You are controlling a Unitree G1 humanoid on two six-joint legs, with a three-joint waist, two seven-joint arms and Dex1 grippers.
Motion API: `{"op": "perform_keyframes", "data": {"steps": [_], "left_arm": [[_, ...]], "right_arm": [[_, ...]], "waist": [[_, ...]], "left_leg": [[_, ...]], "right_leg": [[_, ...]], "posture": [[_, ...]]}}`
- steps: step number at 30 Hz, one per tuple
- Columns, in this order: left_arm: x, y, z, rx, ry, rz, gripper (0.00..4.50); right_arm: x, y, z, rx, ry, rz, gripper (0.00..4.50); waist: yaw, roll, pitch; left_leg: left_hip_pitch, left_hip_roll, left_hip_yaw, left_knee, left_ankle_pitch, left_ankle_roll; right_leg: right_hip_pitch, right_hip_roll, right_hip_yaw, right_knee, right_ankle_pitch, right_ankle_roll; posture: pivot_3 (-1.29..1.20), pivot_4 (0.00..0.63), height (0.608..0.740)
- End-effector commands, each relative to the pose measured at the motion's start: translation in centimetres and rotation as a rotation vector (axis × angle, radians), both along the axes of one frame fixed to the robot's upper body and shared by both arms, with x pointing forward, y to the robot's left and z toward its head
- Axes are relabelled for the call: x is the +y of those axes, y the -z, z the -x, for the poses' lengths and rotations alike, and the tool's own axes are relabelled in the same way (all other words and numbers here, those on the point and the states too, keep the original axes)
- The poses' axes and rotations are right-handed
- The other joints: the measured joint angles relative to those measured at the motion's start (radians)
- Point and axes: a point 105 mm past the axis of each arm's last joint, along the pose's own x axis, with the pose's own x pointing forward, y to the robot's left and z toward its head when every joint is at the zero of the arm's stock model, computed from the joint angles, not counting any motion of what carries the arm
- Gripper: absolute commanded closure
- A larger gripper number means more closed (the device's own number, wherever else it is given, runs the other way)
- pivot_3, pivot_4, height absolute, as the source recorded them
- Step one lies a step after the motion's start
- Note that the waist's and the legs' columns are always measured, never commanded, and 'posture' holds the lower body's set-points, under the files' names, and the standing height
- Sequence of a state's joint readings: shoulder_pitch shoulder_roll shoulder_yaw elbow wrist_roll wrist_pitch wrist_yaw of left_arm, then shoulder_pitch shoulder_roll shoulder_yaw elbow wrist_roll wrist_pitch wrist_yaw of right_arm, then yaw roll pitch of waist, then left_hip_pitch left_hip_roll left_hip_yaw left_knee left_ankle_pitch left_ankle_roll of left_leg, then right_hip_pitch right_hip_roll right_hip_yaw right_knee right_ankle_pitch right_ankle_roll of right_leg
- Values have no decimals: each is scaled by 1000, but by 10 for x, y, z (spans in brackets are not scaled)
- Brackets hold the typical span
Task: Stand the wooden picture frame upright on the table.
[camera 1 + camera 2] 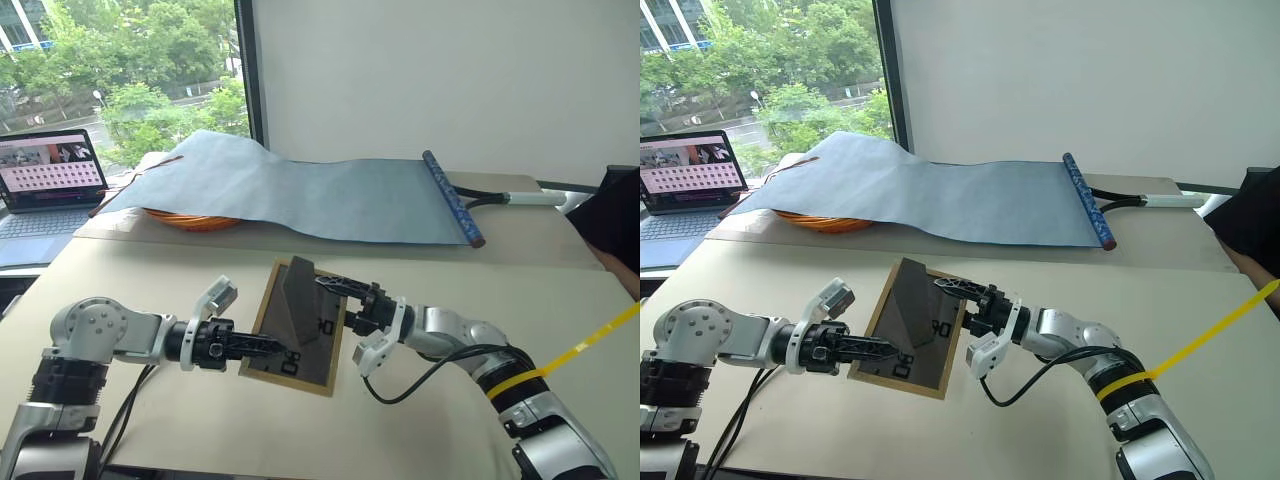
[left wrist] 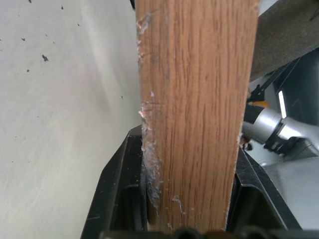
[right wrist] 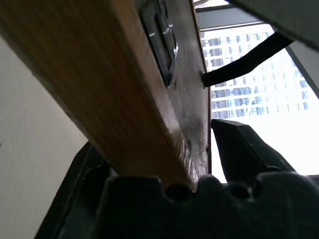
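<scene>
Left claw is clamped on the wooden picture frame, held back-up over the counter; right claw is seen straddling its opposite edge, grip undeterminable.

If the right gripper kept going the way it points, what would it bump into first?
Probably the wooden picture frame: the right gripper already has the frame's edge between its fingers.
</scene>
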State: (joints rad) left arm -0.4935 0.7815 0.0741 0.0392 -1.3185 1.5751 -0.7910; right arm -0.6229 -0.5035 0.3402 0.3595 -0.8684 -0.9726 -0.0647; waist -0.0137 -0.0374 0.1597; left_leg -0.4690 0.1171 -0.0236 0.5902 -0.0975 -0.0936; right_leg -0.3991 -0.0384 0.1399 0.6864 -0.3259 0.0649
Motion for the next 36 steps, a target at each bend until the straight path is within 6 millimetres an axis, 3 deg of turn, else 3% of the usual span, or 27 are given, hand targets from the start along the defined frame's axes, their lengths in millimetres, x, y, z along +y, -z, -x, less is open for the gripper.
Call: {"op": "perform_keyframes", "data": {"steps": [1, 3, 7, 11, 15, 21, 27, 36], "left_arm": [[2, -4, -4, -101, -23, -62, 2001], [4, -9, -8, -153, -48, -46, 1270], [15, -20, -12, -249, -107, -18, 23], [50, -36, -32, -540, -359, -58, 0], [60, -56, -15, -803, -379, -1, 0], [54, -38, 4, -902, -253, -77, 0], [51, -32, 6, -982, -210, -101, 0], [48, -26, 5, -970, -190, -112, 0]], "right_arm": [[-6, -16, -3, -21, 5, -62, 2675], [-8, -18, -5, -14, 13, -75, 3180], [-13, -24, -10, 9, 27, -105, 3258], [-27, -35, -28, 156, 78, -205, 3258], [-35, -40, -46, 504, 86, -349, 3258], [-33, -41, -53, 1158, -74, -536, 3261], [-27, -10, -47, 1567, -63, -552, 3261], [-29, 38, -56, 1759, 50, -593, 3262]], "waist": [[0, 0, 0], [0, 0, 0], [-4, 0, 0], [-8, 0, 1], [-12, 1, 2], [-4, 4, 5], [1, 6, 7], [-4, 7, 7]], "left_leg": [[0, 0, -1, 0, 0, 0], [2, 0, -2, 1, 1, 0], [5, 0, -3, 1, 1, 0], [7, 0, -3, 0, 1, 0], [8, 0, -3, 0, 1, 0], [8, 0, -5, 0, 1, 1], [8, 0, -5, 0, 1, 1], [8, 0, -5, -1, 1, 1]], "right_leg": [[1, 0, -1, 0, 0, 0], [3, 0, -3, 0, 0, -1], [7, 0, -3, 0, -1, -1], [9, 0, -4, 0, -1, -2], [12, 0, -5, -1, -1, -2], [13, -1, -7, 0, -1, -2], [11, -1, -8, 0, -2, -3], [10, 0, -8, 0, -3, -4]], "posture": [[0, 150, 704], [0, 150, 704], [0, 150, 704], [0, 150, 704], [0, 150, 704], [0, 150, 704], [0, 150, 704], [0, 150, 704]]}}
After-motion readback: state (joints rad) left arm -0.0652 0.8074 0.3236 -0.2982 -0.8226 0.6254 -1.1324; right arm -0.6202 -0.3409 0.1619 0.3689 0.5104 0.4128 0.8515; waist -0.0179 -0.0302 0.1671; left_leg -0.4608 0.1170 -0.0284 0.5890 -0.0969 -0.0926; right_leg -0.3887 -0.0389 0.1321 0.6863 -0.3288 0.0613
